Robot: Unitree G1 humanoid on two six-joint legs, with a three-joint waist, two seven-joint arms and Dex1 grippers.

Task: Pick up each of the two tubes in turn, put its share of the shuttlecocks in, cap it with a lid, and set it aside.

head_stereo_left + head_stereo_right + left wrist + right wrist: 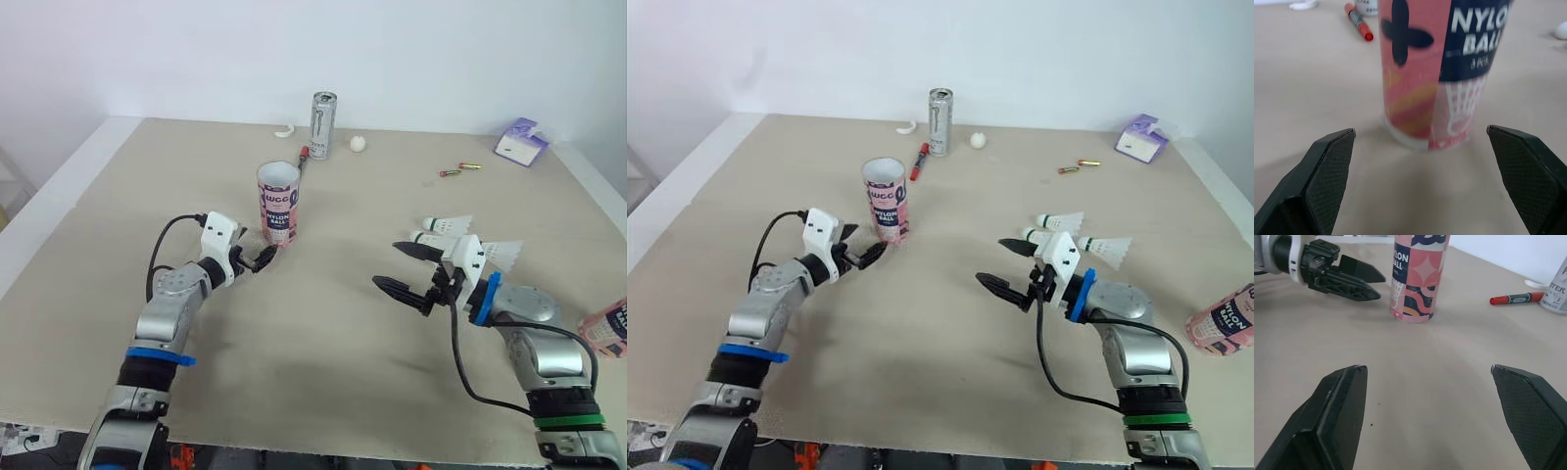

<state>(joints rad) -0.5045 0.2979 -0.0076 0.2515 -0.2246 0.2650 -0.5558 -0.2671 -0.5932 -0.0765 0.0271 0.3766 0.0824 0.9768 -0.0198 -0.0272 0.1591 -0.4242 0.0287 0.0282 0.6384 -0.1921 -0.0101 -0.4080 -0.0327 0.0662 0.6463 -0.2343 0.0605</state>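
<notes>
L gripper [259,258]: jaws open wide, nothing held, low over the worktop [323,343], aimed at the foot of the upright tube [278,204]. In the wrist view the tube stands ahead, between the two fingers [1327,171], not touching either.

The tube has a pink/navy printed wrap, a round thin wall, an open top and no lid on. Prob. very light and empty, so easy to tip or shove; the glossy skin may slip. Best taken mid-body, pads on opposite sides, w/ a gentle squeeze since the wall looks crushable.

Behind it: a red marker [919,160], a drinks can [323,125] and a small white ball [359,144]. None of these are needed.

R gripper [387,264]: also spread wide and empty, hovering near mid-worktop, pointing toward the tube.

Just beyond its wrist lie the shuttlecocks [446,227], at least two, w/ white skirts and dark-banded heads. Featherweight, and the skirts are springy and will deform, so take them by the head end.

Far R edge: 2nd tube [607,328], same print, partly out of view, so I cannot tell its pose for sure.
</notes>
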